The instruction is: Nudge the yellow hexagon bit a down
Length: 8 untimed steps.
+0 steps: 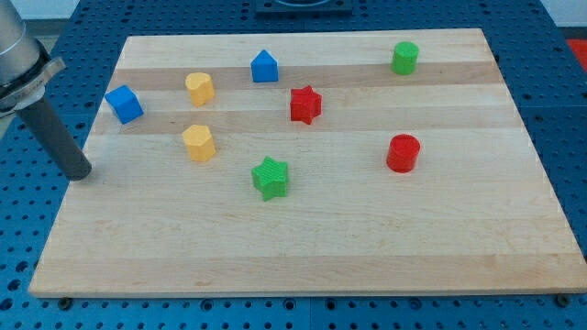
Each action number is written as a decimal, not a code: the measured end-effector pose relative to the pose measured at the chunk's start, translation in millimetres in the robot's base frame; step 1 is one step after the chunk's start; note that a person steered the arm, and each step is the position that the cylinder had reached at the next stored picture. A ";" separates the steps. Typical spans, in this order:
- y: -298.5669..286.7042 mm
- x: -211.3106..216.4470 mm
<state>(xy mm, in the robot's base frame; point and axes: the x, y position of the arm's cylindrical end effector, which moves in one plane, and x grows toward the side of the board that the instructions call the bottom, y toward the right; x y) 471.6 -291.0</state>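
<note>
One rod, no gripper to open or shut: my tip (81, 171) rests at the board's (303, 257) left edge, touching nothing. Nearest, up and right of it, is the blue cube (124, 104). Further right stand two yellow blocks; the lower one (198, 143) looks like the hexagon, the upper (200, 88) is rounder, though I cannot tell for certain at this size. Beyond them are the blue house (265, 66), red star (305, 104), green star (270, 178), red cylinder (403, 153) and green cylinder (404, 57). The hexagon is probably light, rigid and quick to slide on smooth wood, so I judge a short push on the middle of its upper face best; off-centre contact would spin it.
</note>
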 end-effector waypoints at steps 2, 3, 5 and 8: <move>0.0 -16.0; 0.0 -50.1; 31.2 -70.1; 99.3 -65.1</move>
<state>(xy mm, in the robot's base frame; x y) 406.6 -191.7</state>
